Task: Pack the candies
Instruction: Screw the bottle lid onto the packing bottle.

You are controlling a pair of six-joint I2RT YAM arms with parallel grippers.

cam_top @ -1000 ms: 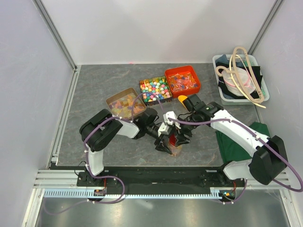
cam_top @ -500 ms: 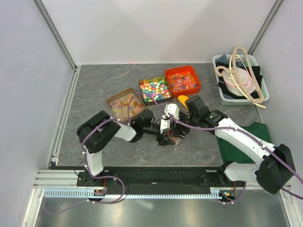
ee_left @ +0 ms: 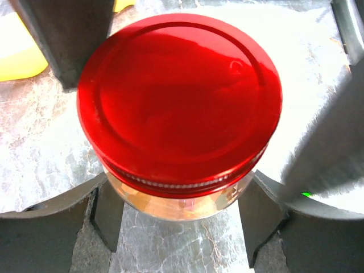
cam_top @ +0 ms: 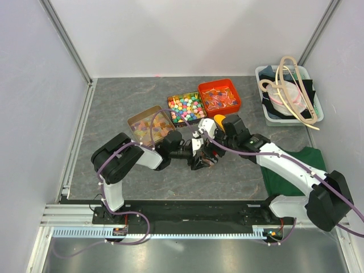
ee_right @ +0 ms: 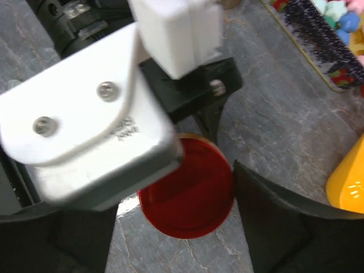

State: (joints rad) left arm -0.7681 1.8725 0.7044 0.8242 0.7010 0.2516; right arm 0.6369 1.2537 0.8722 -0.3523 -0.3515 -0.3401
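Leftmost, we list the flat translucent pastel candies [cam_top: 150, 126], heaped in a brown rectangular tin [cam_top: 135, 118] near the jar but apart from it. Next, our left gripper [ee_left: 179, 200] clamps the glass body of a clear jar with red metal screw lid [ee_left: 179, 96], likely steadying it against twisting. Rightmost, our right gripper [ee_right: 181, 193] straddles that lid, jaws apart and one side clear of the rim.

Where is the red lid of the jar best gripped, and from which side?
Grip the red lid on its round side wall, two fingers opposite each other, coming from straight above. It lies flat and faces up, and the left gripper holds the glass jar just below, so that part is taken.
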